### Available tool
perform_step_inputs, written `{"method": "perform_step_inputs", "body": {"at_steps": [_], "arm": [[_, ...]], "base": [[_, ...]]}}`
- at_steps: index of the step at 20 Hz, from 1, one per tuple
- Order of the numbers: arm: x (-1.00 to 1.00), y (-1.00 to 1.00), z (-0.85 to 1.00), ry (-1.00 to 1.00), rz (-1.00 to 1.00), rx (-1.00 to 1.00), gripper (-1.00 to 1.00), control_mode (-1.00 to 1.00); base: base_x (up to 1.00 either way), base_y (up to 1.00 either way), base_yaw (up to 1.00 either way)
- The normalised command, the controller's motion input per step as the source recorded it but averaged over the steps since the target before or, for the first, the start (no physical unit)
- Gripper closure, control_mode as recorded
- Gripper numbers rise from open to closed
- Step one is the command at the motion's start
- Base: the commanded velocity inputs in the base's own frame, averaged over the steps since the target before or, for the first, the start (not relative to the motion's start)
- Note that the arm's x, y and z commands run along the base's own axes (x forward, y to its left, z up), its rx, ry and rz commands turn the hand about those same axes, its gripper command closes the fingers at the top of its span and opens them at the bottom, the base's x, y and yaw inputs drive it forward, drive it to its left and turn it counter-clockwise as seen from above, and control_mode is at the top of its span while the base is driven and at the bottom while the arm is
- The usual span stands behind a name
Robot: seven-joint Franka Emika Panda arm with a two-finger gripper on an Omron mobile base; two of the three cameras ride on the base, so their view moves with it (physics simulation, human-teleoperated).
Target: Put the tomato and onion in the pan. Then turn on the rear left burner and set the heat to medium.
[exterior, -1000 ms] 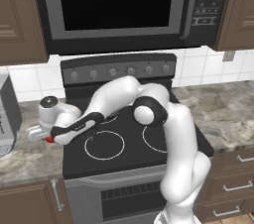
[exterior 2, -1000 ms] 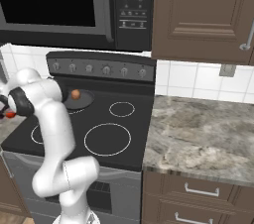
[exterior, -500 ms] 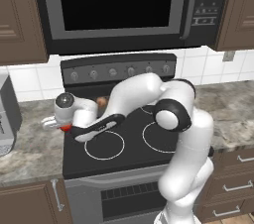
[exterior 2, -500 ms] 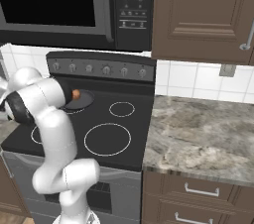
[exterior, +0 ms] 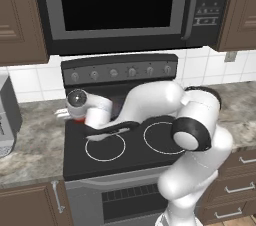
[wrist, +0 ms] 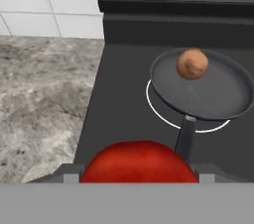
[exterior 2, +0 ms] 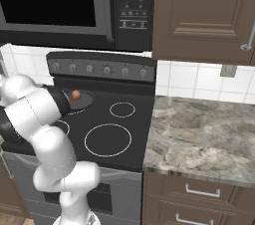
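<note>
In the hand view the glossy red tomato (wrist: 139,161) sits low between my fingertips, with my gripper (wrist: 138,172) shut on it. Ahead lies the black pan (wrist: 218,100), its thin handle (wrist: 186,136) pointing toward me. The tan-orange onion (wrist: 192,63) rests inside the pan near its far side. The white ring of the rear left burner (wrist: 159,113) peeks out under the pan. From the left base my gripper (exterior: 72,116) hovers over the stove's left edge, with a sliver of tomato (exterior: 76,118) showing. From the right base the onion (exterior 2: 75,94) lies in the pan (exterior 2: 85,100), beside my arm.
A row of knobs (exterior: 113,73) lines the stove's back panel, with the microwave (exterior: 115,5) above. Two large front burner rings (exterior: 105,147) lie nearer me. A grey appliance (exterior: 6,117) stands on the left counter. Stone counter (exterior 2: 204,129) stretches right of the stove.
My arm has swung right and back, carrying the tomato from above the left counter to above the stove's left edge, closer to the pan. The onion has stayed put.
</note>
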Motion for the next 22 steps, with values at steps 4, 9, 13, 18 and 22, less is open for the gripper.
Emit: {"method": "perform_step_inputs", "body": {"at_steps": [4,9,13,18,22], "arm": [[0.0,-0.71,0.31,-0.02,-0.1,0.03,1.0,-1.0],[0.0,-0.85,0.18,0.0,-0.06,0.1,1.0,-1.0],[0.12,-0.67,0.03,0.0,-0.01,0.11,1.0,-1.0],[0.37,-0.4,0.0,0.02,0.0,0.05,1.0,-1.0],[0.77,-0.04,0.0,0.15,0.0,0.0,1.0,-1.0]], "base": [[0.0,0.0,0.0],[0.0,0.0,0.0],[0.0,0.0,0.0],[0.0,0.0,0.0],[0.0,0.0,0.0]]}}
